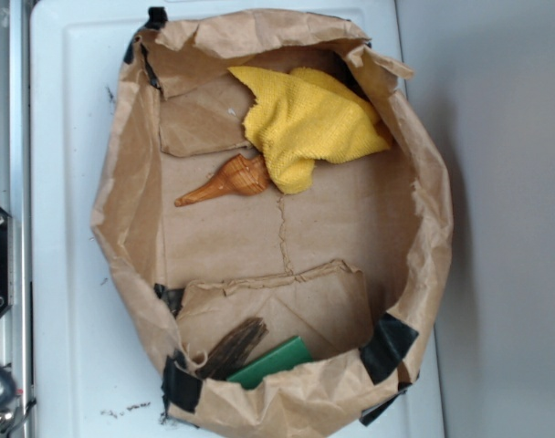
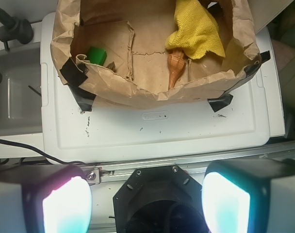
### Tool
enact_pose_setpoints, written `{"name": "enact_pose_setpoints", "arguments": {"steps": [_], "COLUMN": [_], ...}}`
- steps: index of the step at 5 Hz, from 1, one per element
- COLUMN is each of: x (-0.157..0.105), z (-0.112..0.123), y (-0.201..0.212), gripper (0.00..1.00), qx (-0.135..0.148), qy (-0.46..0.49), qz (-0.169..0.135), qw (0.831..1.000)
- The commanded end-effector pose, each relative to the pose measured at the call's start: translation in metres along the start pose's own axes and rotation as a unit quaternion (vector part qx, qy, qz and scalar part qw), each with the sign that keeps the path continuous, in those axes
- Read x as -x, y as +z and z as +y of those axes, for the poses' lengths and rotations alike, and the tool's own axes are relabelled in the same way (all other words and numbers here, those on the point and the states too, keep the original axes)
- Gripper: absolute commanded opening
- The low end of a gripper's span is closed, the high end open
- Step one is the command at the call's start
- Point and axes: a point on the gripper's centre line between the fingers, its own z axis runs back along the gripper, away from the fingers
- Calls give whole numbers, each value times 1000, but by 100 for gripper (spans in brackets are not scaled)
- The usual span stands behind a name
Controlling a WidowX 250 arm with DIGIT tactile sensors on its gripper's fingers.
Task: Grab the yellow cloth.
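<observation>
Approach is the step in hand: the gripper (image 2: 146, 204) hangs well back from the paper bag (image 1: 131, 228), fingers (image 2: 65, 204) spread wide and empty. Inside the bag, the yellow cloth (image 1: 309, 123) lies crumpled at one end, touching the cone shell (image 1: 227, 180). Next, I judge, comes travelling over the rim and descending onto the cloth's bulk, clear of the shell

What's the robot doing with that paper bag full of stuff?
The robot is meant to grab the yellow cloth, but it has not reached it yet. The cloth lies crumpled inside the bag, at one end, and it touches a shell. At the other end of the bag are a green block and a dark piece of wood. The pincer is open and empty, outside the bag and not close to the cloth.
</observation>
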Motion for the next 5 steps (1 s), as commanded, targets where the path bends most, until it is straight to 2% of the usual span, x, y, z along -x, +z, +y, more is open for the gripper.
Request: {"name": "enact_pose_setpoints", "arguments": {"steps": [1, 2, 5], "x": [0, -26, -26], "z": [0, 2, 2], "y": [0, -4, -4], "gripper": [100, 100, 100], "qx": [0, -91, -91], "qy": [0, 0, 0], "qz": [0, 31, 31], "qw": [1000, 995, 995]}}
